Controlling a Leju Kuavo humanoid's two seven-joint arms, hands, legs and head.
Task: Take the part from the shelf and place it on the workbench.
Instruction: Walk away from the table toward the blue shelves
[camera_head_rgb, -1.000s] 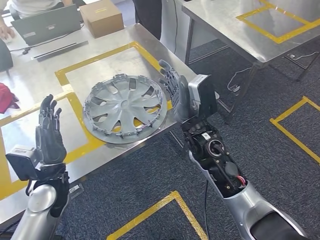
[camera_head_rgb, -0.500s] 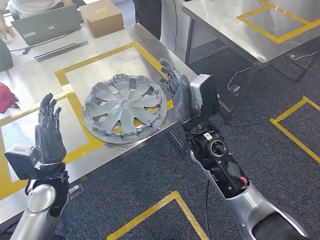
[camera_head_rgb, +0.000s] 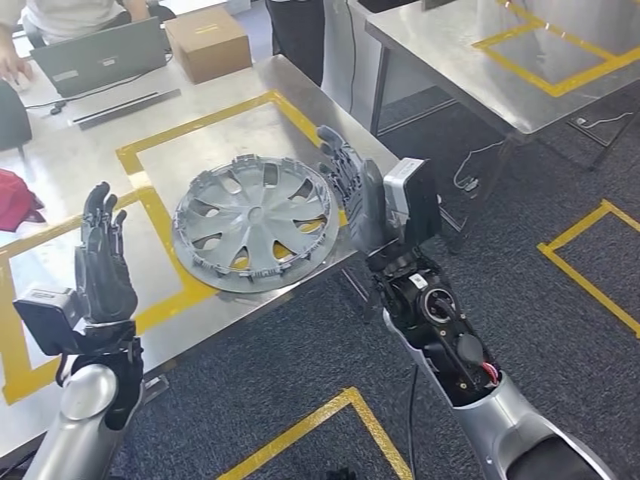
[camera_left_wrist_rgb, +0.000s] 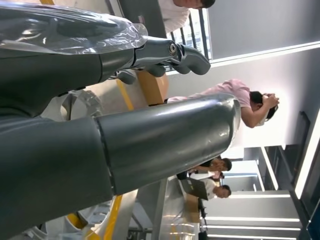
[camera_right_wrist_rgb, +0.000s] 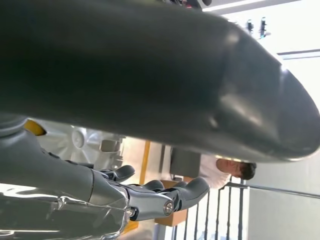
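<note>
With the hubcap (camera_head_rgb: 255, 222) lying flat on the worktop (camera_head_rgb: 68, 170) across the yellow tape, and each robot hand, left (camera_head_rgb: 103, 263) and right (camera_head_rgb: 352, 187), spread and holding nothing, draw both straight outward so no finger catches its rim.

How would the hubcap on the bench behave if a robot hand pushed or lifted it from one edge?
The hubcap looks like thin moulded plastic with open slots, so probably light and slightly flexible. Lying flat on smooth steel, it would likely slide rather than tip. Its near rim lies just inside the bench edge, so it might drop if pushed that way.
</note>
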